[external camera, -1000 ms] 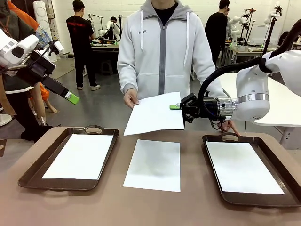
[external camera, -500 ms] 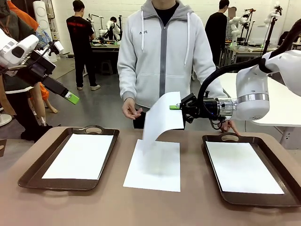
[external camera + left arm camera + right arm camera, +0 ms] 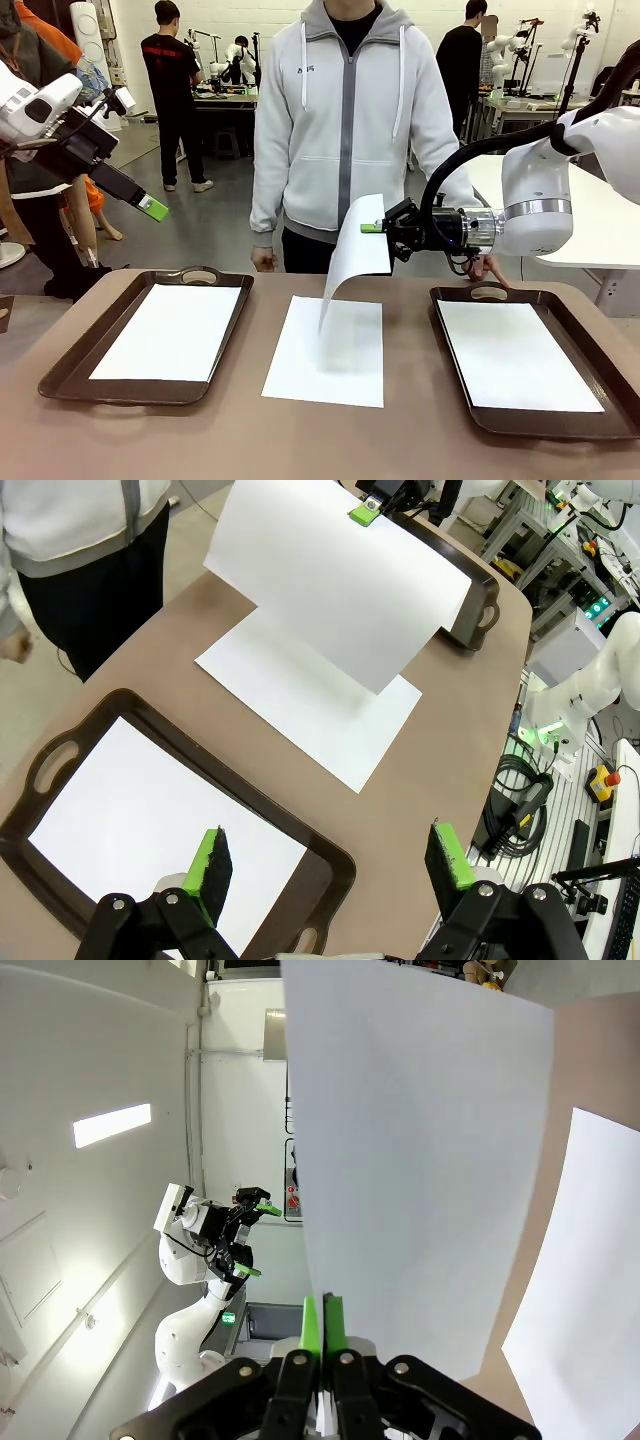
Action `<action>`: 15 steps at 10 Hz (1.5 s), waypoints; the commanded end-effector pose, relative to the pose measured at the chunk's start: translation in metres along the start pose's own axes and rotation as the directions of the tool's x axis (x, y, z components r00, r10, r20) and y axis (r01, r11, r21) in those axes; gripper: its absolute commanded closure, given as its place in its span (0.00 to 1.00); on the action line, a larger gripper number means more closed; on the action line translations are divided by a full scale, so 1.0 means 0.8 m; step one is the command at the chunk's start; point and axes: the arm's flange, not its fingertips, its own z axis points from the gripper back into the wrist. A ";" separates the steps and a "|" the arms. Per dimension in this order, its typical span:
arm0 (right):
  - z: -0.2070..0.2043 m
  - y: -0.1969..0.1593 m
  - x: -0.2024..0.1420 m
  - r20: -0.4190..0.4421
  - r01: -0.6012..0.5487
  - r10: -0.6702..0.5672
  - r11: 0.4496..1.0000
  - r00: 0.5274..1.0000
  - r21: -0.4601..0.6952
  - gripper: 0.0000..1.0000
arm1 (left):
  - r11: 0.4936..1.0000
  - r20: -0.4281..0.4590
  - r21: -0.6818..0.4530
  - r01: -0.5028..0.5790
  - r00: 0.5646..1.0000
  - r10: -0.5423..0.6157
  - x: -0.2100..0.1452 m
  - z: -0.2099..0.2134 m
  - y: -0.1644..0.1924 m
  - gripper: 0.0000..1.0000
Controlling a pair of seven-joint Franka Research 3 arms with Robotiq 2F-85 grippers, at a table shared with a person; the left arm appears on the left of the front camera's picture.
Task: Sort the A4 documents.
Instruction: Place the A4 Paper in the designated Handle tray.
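Your front view shows the right tool (image 3: 374, 227) pinching 1 drooping sheet (image 3: 355, 250); your left wrist view shows the left tool (image 3: 330, 855) spread wide above a tray (image 3: 230, 780).

The brown rounded table (image 3: 200, 440) holds a dark brown handled left tray (image 3: 70, 365), a matching right tray (image 3: 545, 424), and a plain white paper sheet (image 3: 325, 350) lying flat between them.
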 end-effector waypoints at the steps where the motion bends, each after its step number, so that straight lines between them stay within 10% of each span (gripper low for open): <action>1: -0.003 -0.001 0.001 0.008 0.000 0.000 1.000 1.000 -0.011 1.00 | 1.000 0.000 0.003 -0.002 1.000 0.002 0.001 0.000 -0.001 0.00; 5: 0.000 0.000 0.000 0.000 0.000 0.000 1.000 1.000 0.000 0.99 | 1.000 0.000 0.003 -0.002 1.000 0.002 0.001 0.000 -0.001 0.00; 9: 0.112 0.031 -0.060 0.004 -0.121 0.122 0.985 0.993 -0.120 0.99 | 1.000 0.000 0.003 -0.002 1.000 0.002 0.001 0.000 -0.001 0.00; 15: 0.265 0.017 -0.069 -0.156 0.118 -0.131 0.989 0.979 -0.087 0.99 | 1.000 0.000 0.003 -0.002 1.000 0.002 0.001 0.000 -0.001 0.00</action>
